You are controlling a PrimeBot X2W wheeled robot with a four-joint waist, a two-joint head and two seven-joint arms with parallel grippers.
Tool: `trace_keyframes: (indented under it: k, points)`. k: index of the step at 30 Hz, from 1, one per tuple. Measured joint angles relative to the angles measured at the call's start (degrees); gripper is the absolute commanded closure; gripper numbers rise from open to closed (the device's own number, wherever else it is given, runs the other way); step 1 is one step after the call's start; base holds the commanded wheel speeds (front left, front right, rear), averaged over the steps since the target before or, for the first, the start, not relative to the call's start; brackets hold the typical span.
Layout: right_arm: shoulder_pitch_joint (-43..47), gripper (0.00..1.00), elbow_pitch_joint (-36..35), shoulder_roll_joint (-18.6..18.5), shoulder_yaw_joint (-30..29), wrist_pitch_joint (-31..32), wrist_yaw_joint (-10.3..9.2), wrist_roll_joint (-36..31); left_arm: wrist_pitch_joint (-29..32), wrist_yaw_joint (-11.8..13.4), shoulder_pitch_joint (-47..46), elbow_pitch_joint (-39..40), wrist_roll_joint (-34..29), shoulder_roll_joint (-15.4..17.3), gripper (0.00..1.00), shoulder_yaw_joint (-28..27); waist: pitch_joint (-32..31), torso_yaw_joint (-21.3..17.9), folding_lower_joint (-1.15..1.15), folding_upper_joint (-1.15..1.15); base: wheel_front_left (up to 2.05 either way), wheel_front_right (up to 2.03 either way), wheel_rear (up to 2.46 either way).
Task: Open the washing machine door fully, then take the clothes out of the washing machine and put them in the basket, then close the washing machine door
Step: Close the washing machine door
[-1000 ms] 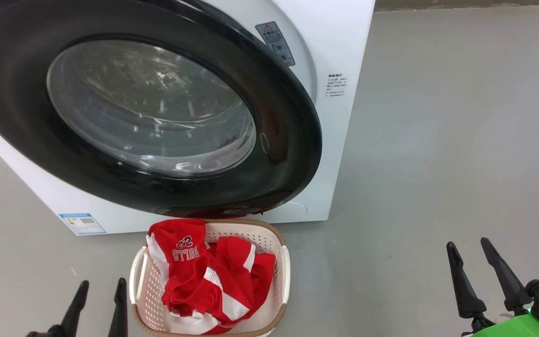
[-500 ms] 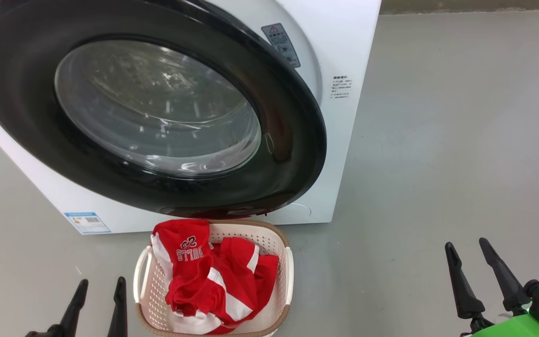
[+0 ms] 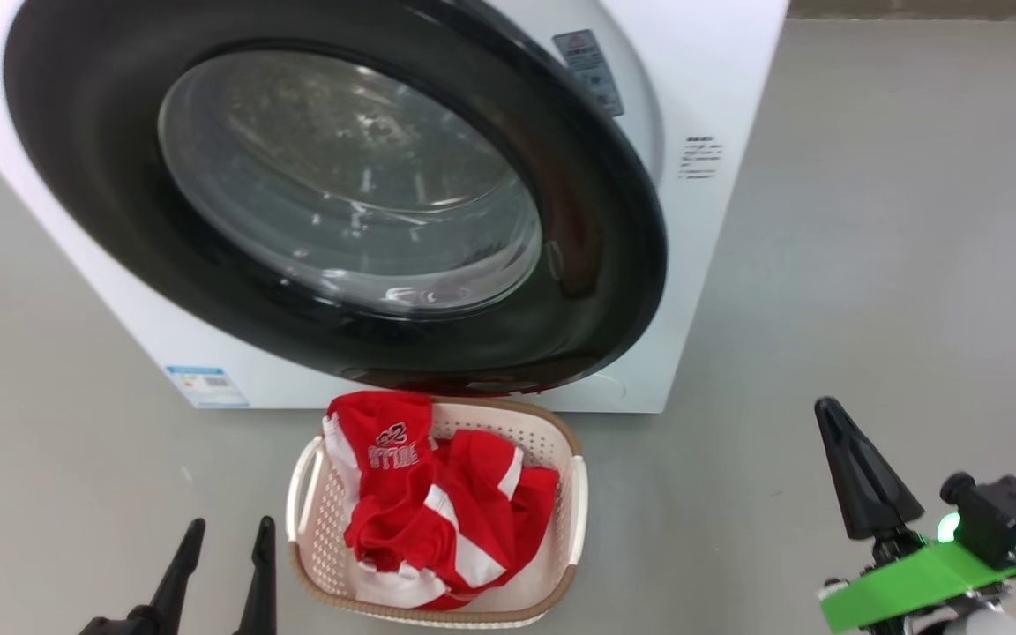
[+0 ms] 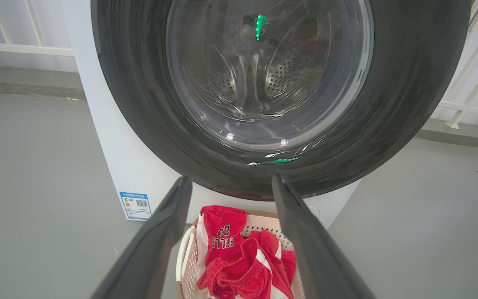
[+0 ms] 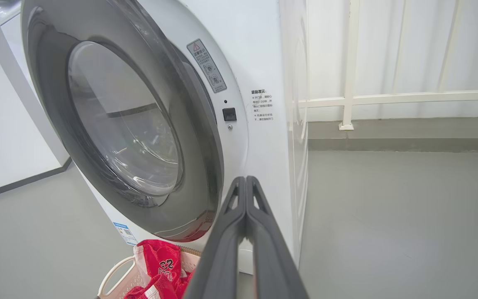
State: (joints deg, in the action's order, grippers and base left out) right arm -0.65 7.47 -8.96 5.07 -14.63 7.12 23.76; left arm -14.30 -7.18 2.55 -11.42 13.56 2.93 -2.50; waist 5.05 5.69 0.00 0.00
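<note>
Black-rimmed washing machine door (image 5: 127,124) hangs ajar, its free edge nearest the pinched-together right gripper (image 5: 246,178); the left gripper (image 4: 230,178) is spread apart.

The washing machine door (image 3: 596,265) runs off the top edge of the head view, and the washing machine (image 3: 720,70) loses its left side there. The clothes (image 3: 437,529) cover the floor of the basket (image 3: 580,516) and the left part of its far rim. Print on the blue label (image 3: 206,386) and warning sticker (image 3: 590,72) is too small to read. The bottom edge cuts the left gripper (image 3: 232,522). The right gripper (image 3: 828,407) shows as seemingly one dark cone.
</note>
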Motion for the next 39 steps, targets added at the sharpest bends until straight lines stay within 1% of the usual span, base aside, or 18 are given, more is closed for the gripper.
trace_keyframes:
  k: [9, 19, 25, 39]
  points:
    - [-7.0, 1.0, 2.7, 0.0, 2.9, 0.0, 0.0, 0.7, 0.0, 0.0, -1.3, 0.5, 0.1, -0.2, 0.0, 2.0, 2.1, 4.6, 0.0, 0.0, 0.0, 0.0, 0.0]
    - [-13.6, 1.0, 6.2, -0.4, 4.9, 0.0, 0.0, 0.9, 0.0, 0.0, -3.1, 0.7, 2.2, -0.3, 0.0, 4.5, 4.8, 9.2, 0.0, 0.0, 0.0, 0.0, 0.0]
    - [-16.7, 1.0, 7.6, -1.0, 4.9, 0.0, 0.0, 1.0, 0.0, 0.0, -4.1, 0.8, 2.7, -0.3, 0.0, 4.9, 6.5, 10.3, 0.0, 0.0, 0.0, 0.0, 0.0]
    - [-24.5, 1.0, 10.5, -0.6, 3.6, 0.0, 0.09, 1.5, 0.0, 0.0, -7.4, 1.4, 4.3, -0.5, 0.0, 6.2, 11.1, 11.5, 0.0, 0.0, 0.0, 0.0, 0.0]
